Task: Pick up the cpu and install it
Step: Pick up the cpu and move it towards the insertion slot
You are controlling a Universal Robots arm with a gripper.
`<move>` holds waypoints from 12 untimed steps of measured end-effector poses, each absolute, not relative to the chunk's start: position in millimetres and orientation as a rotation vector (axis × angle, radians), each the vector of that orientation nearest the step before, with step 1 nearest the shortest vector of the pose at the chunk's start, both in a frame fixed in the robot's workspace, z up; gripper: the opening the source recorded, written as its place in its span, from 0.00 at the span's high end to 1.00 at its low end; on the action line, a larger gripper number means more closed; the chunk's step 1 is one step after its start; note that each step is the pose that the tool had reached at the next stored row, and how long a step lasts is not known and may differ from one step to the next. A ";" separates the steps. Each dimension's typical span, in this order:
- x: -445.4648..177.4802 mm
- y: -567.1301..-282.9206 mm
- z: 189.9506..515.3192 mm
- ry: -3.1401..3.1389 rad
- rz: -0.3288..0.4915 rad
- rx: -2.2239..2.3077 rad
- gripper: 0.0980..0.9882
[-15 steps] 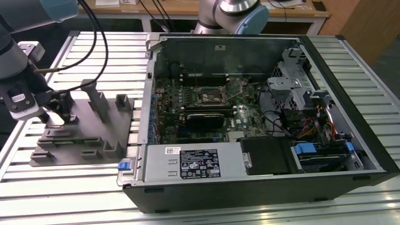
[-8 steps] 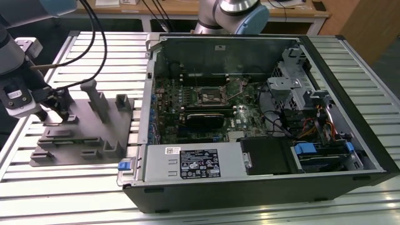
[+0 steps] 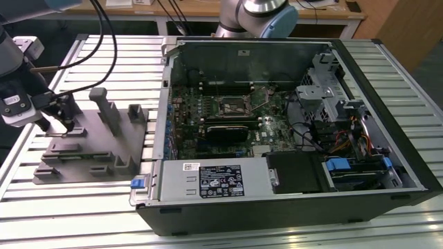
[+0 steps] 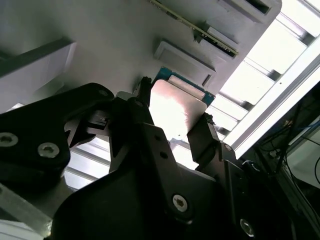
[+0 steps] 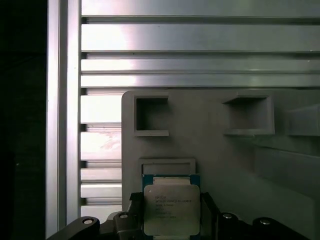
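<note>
The square, silvery-topped cpu [image 5: 171, 209] is held in the gripper's jaws over the grey plate [image 5: 225, 165].

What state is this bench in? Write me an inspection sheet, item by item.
Surface: slatted silver aluminium table, bearing a flat grey fixture plate and an open black computer case.
Job's things: small square silvery-topped cpu at the fixture plate, not in the case; square socket on the motherboard inside the case.
Clutter: nothing seen.
Grippers: black gripper low over the plate, jaws shut on two opposite edges of the cpu.
Cables: black cables run down to the arm's wrist; coloured wires inside the case.
Surroundings: wooden desk behind the table; silver-and-blue arm base.
</note>
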State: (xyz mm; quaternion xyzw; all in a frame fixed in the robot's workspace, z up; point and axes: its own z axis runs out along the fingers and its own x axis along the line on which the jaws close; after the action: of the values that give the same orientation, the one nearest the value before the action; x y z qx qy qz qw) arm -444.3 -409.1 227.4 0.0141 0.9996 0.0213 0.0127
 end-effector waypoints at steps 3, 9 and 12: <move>-444.3 -409.0 232.2 3.115 0.067 0.044 0.50; -444.2 -408.9 242.8 3.115 0.067 0.044 0.50; -444.3 -408.8 247.8 3.115 0.066 0.044 0.50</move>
State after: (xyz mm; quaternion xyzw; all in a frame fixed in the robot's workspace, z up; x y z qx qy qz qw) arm -444.3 -408.8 247.8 0.0140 0.9996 0.0213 0.0127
